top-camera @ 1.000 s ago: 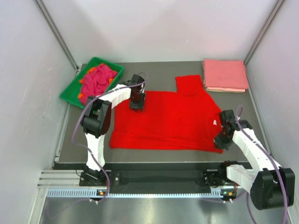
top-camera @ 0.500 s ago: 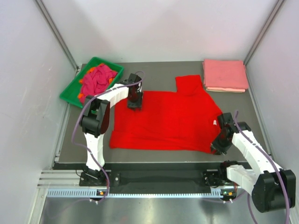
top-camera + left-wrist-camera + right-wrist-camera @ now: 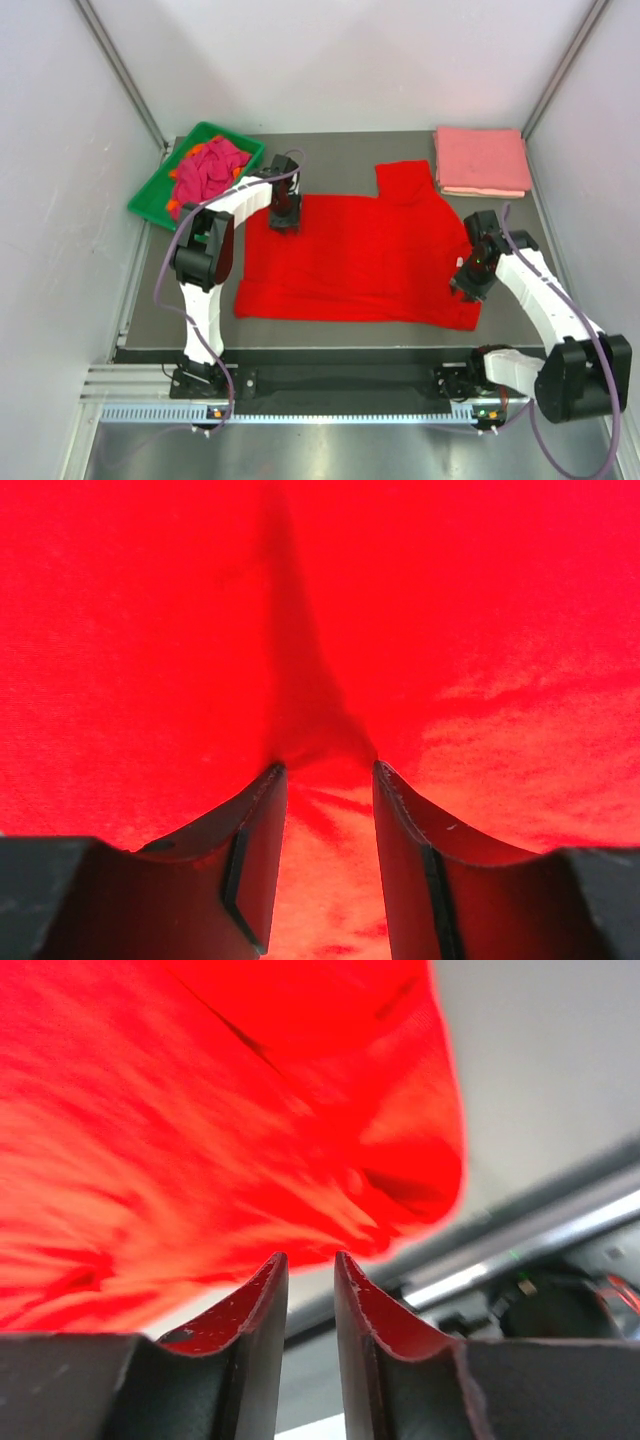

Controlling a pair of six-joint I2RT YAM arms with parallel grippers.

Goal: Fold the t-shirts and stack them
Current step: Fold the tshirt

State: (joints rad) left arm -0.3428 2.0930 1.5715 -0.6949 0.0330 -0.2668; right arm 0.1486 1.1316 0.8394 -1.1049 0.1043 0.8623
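A bright red t-shirt [image 3: 360, 260] lies spread flat across the middle of the table. My left gripper [image 3: 285, 215] is down on its far left edge. In the left wrist view the gripper [image 3: 325, 768] has red cloth beneath its fingertips, and a raised crease runs away from them. My right gripper [image 3: 470, 285] is over the shirt's right edge, beside the neck label. In the right wrist view this gripper [image 3: 310, 1256] has its jaws nearly together, with the table's front edge showing in the gap. Red cloth [image 3: 200, 1110] lies just beyond the tips.
A green tray [image 3: 150, 200] with crumpled magenta and orange shirts [image 3: 208, 168] stands at the far left. A folded salmon pink stack [image 3: 482, 160] lies at the far right corner. The table's front edge and rail [image 3: 340, 385] run below the shirt.
My left gripper has moved a little further away and left along the shirt's far edge. My right gripper has moved away from the shirt's near right corner toward the neck.
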